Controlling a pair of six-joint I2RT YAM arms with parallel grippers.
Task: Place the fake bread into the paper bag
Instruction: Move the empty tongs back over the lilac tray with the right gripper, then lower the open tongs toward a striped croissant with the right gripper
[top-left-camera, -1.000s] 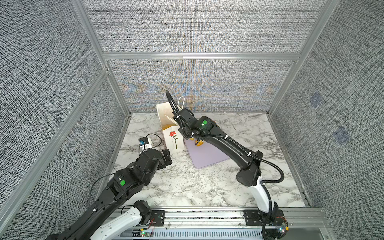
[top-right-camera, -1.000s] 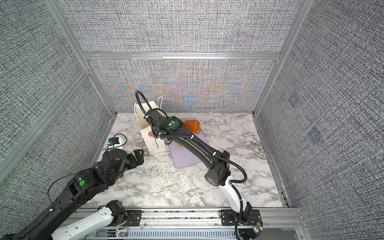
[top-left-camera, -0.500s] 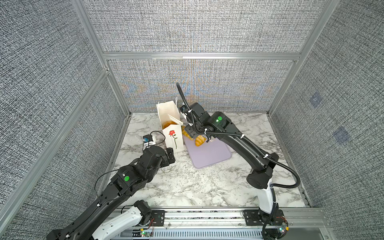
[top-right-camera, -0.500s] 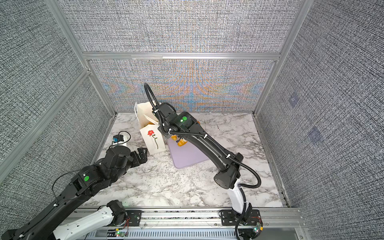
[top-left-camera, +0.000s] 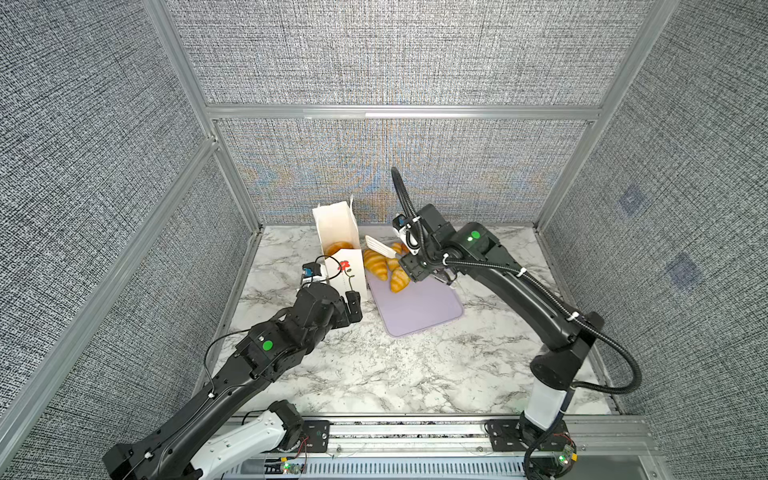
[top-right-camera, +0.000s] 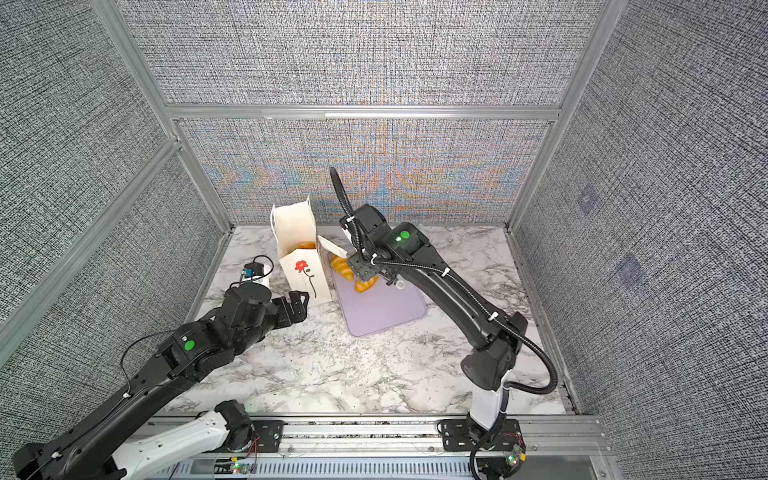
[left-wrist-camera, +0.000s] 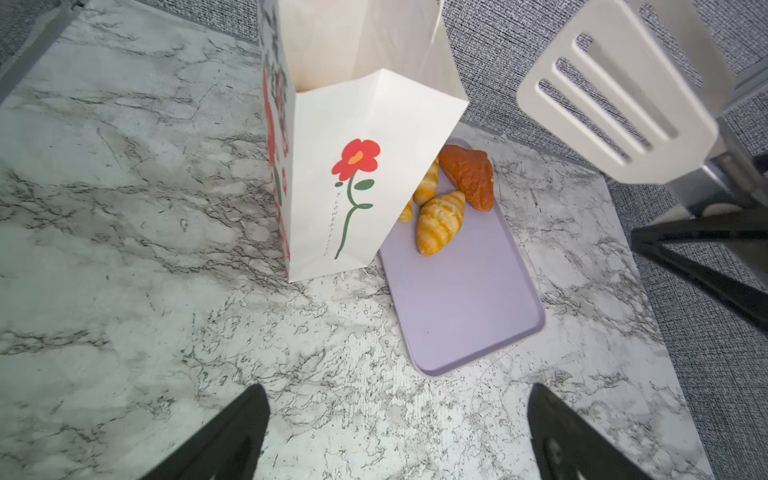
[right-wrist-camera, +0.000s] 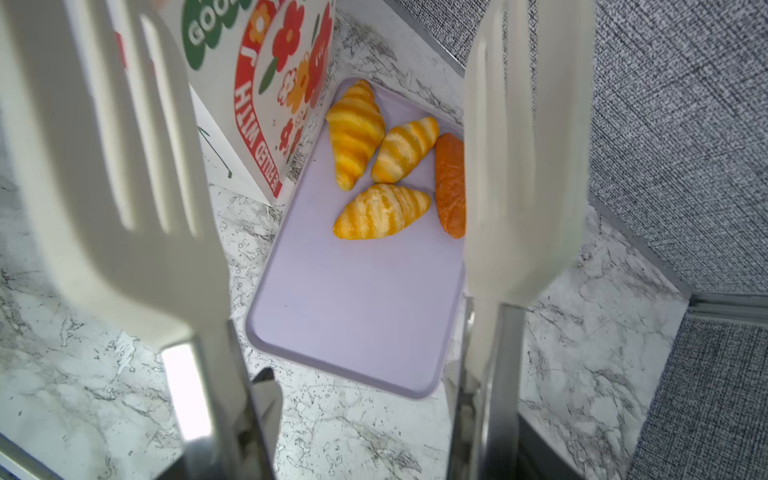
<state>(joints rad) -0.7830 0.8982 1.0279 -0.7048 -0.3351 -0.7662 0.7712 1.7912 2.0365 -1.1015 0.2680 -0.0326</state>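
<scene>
Nearest us, in front of the paper bag (left-wrist-camera: 345, 208), the left claw (left-wrist-camera: 395, 432) hovers over the marble surface (left-wrist-camera: 124, 208) with its fingers wide apart and nothing between them. We see the bag standing with its mouth open, and one golden piece of fake bread (top-left-camera: 338, 248) lies inside. Just beside the bag, to its right in both top views, lies a lilac tray (left-wrist-camera: 465, 311). On the part of the tray closest to the bag we count three striped croissants (right-wrist-camera: 382, 212) and a darker orange-brown piece (right-wrist-camera: 449, 183), bunched together. Above them, near the bag's mouth, the right claw (top-left-camera: 417, 266) is clamped on white tongs (right-wrist-camera: 124, 166), whose slotted blades stand apart and empty.
</scene>
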